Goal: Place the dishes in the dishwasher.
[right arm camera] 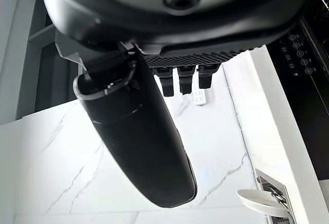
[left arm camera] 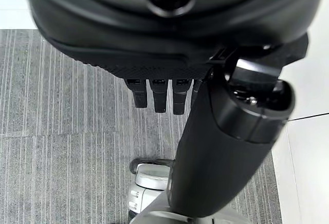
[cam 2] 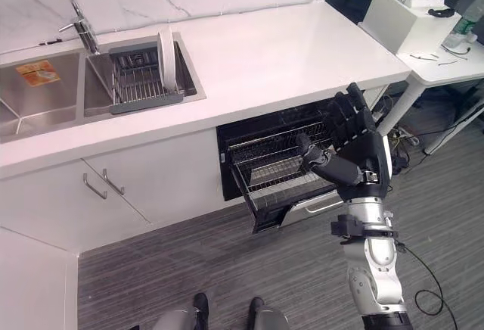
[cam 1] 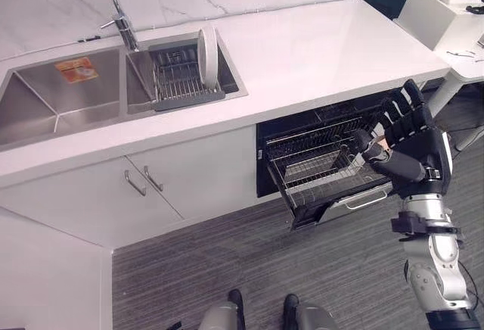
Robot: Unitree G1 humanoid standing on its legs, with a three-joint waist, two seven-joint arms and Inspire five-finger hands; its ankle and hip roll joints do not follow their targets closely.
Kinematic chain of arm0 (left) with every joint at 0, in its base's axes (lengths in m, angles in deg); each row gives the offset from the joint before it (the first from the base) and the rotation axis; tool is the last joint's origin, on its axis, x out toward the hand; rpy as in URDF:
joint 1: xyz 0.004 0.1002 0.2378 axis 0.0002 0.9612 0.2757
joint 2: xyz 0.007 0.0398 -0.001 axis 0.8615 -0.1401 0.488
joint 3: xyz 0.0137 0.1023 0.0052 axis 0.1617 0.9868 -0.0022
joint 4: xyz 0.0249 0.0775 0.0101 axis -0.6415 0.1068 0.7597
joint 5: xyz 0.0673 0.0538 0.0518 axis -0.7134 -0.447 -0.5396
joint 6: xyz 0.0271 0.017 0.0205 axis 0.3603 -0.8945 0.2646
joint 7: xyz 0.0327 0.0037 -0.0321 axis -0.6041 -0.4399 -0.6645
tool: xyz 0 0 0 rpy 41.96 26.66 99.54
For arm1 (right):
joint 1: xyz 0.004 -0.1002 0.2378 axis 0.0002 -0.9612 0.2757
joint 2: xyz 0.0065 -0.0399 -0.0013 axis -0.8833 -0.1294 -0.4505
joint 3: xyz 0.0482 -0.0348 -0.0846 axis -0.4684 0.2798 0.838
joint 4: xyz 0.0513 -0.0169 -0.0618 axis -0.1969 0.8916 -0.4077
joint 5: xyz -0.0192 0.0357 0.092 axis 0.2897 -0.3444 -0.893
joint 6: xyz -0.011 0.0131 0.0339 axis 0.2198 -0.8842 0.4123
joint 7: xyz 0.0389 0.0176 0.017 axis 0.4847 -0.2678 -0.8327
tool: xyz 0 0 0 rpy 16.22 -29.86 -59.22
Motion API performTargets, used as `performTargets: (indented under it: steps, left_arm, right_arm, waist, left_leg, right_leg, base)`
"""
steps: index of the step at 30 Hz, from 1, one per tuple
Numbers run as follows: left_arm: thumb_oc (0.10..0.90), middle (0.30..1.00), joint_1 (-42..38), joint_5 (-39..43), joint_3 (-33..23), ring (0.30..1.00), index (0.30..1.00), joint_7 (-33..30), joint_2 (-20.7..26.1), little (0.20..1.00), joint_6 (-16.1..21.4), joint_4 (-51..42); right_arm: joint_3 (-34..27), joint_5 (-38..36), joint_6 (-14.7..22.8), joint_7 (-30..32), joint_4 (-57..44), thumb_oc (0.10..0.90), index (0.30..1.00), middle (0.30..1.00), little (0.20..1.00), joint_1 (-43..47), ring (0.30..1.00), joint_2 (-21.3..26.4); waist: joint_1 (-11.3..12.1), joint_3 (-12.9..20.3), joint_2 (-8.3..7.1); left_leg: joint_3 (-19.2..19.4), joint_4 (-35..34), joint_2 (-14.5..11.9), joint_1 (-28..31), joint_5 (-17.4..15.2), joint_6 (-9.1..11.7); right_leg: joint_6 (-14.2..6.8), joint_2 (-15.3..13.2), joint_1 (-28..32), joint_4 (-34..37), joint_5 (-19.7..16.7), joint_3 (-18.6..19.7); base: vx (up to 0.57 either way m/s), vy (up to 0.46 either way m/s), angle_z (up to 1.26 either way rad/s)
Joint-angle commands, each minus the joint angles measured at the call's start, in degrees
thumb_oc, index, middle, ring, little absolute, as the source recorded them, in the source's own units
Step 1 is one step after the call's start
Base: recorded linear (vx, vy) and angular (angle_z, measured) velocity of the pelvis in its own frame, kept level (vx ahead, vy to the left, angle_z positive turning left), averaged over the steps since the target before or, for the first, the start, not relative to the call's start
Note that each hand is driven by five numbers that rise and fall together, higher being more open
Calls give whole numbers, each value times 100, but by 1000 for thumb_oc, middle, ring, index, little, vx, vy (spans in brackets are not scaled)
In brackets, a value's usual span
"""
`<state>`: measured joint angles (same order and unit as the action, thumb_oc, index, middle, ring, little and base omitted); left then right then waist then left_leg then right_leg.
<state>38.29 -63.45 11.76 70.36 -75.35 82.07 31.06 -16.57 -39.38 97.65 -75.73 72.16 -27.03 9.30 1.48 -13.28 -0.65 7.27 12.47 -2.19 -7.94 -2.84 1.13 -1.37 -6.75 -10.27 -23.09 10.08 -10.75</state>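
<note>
Dishwasher (cam 1: 325,156) open; right hand (cam 1: 412,141) beside it, fingers spread, empty.

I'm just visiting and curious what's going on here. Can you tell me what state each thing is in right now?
Black dishwasher: open, wire rack pulled out, no dishes in it.
White round plate: standing on edge in the grey sink drying rack.
Chrome tap: no water running.
Right hand: open, raised over the wire rack, holding nothing.
Left hand: open, holding nothing.
</note>
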Motion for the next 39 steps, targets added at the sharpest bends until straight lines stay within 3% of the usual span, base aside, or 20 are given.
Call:
performTargets:
  steps: [1,2,4,5,7,9,10,12,17,20,22,23,25,26,27,30,35,39]
  left_arm:
    - [800,900,-33,-170,145,900,900,-77,101,900,79,19]
    - [800,900,-70,-72,151,900,900,-36,107,900,-10,-17]
    - [800,900,-99,-185,93,900,900,-43,96,900,-49,8]
    - [800,900,-130,-99,106,900,900,-90,104,900,-130,63]
    - [800,900,-167,-60,73,900,900,-129,103,900,-145,208]
    - [800,900,-183,-71,18,900,900,-115,93,900,-105,355]
    - [800,900,-210,-13,-42,900,900,-71,85,900,-137,445]
    - [800,900,-226,44,-72,900,900,-43,75,900,-184,505]
    - [800,900,-365,-331,104,900,900,-203,137,900,-220,466]
    - [800,900,-429,-385,208,900,900,-320,202,900,-278,471]
    - [800,900,-433,-249,264,900,900,-464,234,900,-274,435]
    - [800,900,-451,-33,225,900,900,-495,302,900,-300,390]
    - [800,900,-415,-1,172,900,900,-486,321,900,-269,383]
    - [800,900,-400,17,139,900,900,-519,334,900,-284,333]
    - [800,900,-398,42,145,900,900,-515,377,900,-298,337]
    - [800,900,-336,-49,122,900,900,-422,267,900,-257,427]
    - [800,900,-270,-210,108,900,900,-439,137,900,-196,433]
    - [800,900,-268,-232,97,900,900,-446,116,900,-179,384]
  right_arm:
    - [-77,38,281,-285,-397,800,900,900,900,806,900,294]
    - [44,95,238,-247,-336,800,900,900,900,988,900,313]
    - [211,322,130,-185,-295,800,900,900,900,1261,900,175]
    - [338,413,1,-96,-333,800,900,900,900,1400,900,146]
    - [477,483,-120,1,-351,800,900,900,900,1510,900,147]
    - [559,520,-175,45,-361,800,900,900,900,1553,900,156]
    - [559,504,-191,16,-349,800,900,900,900,1539,900,200]
    - [515,465,-224,23,-392,800,900,900,900,1419,900,216]
    - [397,413,-5,82,-470,800,900,900,900,1074,900,109]
    - [419,444,63,149,-525,800,900,900,900,983,900,-3]
    - [505,450,115,112,-492,800,900,900,900,1011,900,-56]
    - [558,366,205,50,-440,800,900,900,900,1099,900,-10]
    - [553,315,253,27,-458,800,900,900,900,1094,900,48]
    - [549,276,293,-13,-442,800,900,900,900,1113,900,65]
    - [534,251,394,89,-380,800,900,900,900,1218,900,150]
    - [493,321,410,193,-353,800,900,900,900,1349,900,220]
    - [475,373,198,169,-481,800,900,900,900,1403,900,240]
    - [495,311,251,104,-517,800,900,900,900,1320,900,243]
  waist:
    - [119,36,-328]
    - [201,-87,-333]
    - [306,-141,-204]
    - [376,-146,-2]
    - [462,-135,173]
    - [504,-113,209]
    - [479,-62,172]
    - [419,12,161]
    - [392,111,104]
    - [375,150,119]
    - [335,94,157]
    - [256,11,166]
    - [213,-46,151]
    - [240,-66,128]
    - [313,-69,6]
    - [379,24,-61]
    - [398,206,-60]
    - [387,303,-38]
  left_leg:
    - [-62,721,335,287,3,86]
    - [-234,1235,274,-74,150,137]
    - [-336,639,73,-94,404,214]
    - [-495,471,-242,-411,572,360]
    - [-740,471,-542,-864,799,539]
    - [-899,471,-658,-1016,896,602]
    - [-784,471,-671,-945,636,536]
    - [-677,471,-661,-802,409,476]
    - [-668,471,-374,-508,40,200]
    - [-653,471,-166,-398,-159,-103]
    - [-633,471,-125,-266,-264,-180]
    - [-668,471,-132,-188,-326,-157]
    - [-674,471,-142,-155,-359,-133]
    - [-600,471,-191,-165,-347,-97]
    - [-618,471,-150,-274,-327,-24]
    - [-549,471,-176,-323,-334,94]
    - [-491,471,-223,-291,-393,200]
    - [-486,471,-258,-240,-418,244]
  right_leg:
    - [-269,-146,579,590,-238,-97]
    - [-210,-104,669,590,-233,-53]
    - [-254,-9,839,590,-122,-28]
    - [-298,121,989,590,7,-18]
    - [-324,214,1189,590,184,62]
    - [-358,172,1314,590,276,121]
    - [-425,49,1371,590,300,120]
    - [-503,-108,1405,590,262,89]
    - [-645,-349,1555,590,92,106]
    - [-807,-415,1646,420,-630,121]
    - [-808,-407,1152,179,-851,52]
    - [-768,-237,788,483,-832,-2]
    - [-746,-159,679,590,-798,-20]
    - [-724,-202,675,590,-716,-98]
    - [-701,-236,530,590,-479,-132]
    - [-737,-356,455,590,-384,-202]
    - [-717,-412,503,590,-245,-221]
    - [-703,-419,557,590,-198,-249]
  base:
    - [131,-187,24]
    - [252,-71,32]
    - [308,173,26]
    - [321,298,-8]
    - [379,382,4]
    - [334,341,12]
    - [259,306,-14]
    - [271,324,-58]
    - [255,178,-12]
    - [189,154,9]
    - [79,37,-3]
    - [30,-77,-12]
    - [9,-118,-24]
    - [-36,-269,2]
    - [-48,-234,10]
    - [-3,-99,-1]
    - [-7,-27,-6]
    - [-43,-56,-5]
